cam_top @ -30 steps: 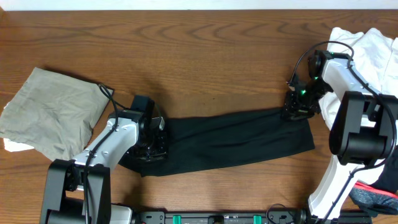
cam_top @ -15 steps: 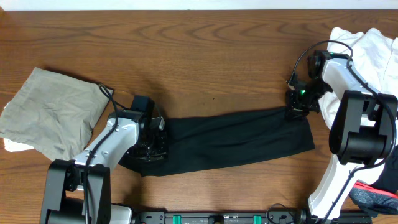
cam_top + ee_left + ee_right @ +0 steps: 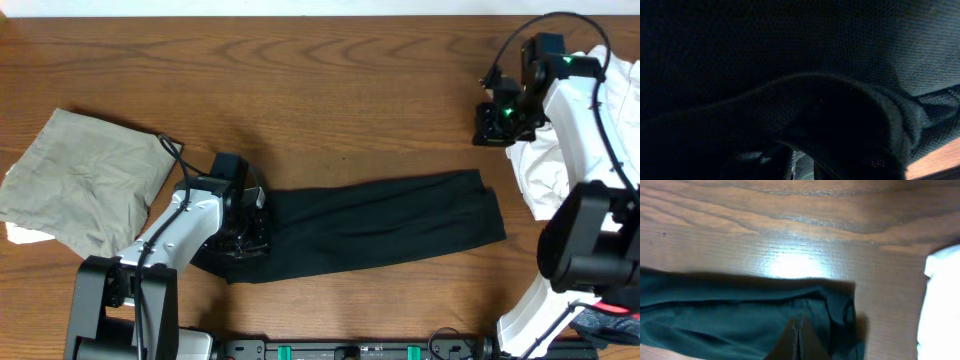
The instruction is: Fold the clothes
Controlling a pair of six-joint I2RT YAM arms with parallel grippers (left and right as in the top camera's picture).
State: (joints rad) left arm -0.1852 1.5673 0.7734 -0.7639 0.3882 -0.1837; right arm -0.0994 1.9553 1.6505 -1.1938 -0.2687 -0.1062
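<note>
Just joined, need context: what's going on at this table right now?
Two arms are folding clothes. The black garment lies as a long folded strip across the table. The left gripper looks clamped on its left end. The right gripper is shut and empty, off the strip, over bare wood past its right end, beside the white clothes. A khaki garment lies at far left.

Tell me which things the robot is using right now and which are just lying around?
In the job: black shirt, pinched at one end by the left tool; right tool, shut and empty, near its other end.
Lying about: khaki cloth, already folded; white cloth, waiting to be folded.
</note>
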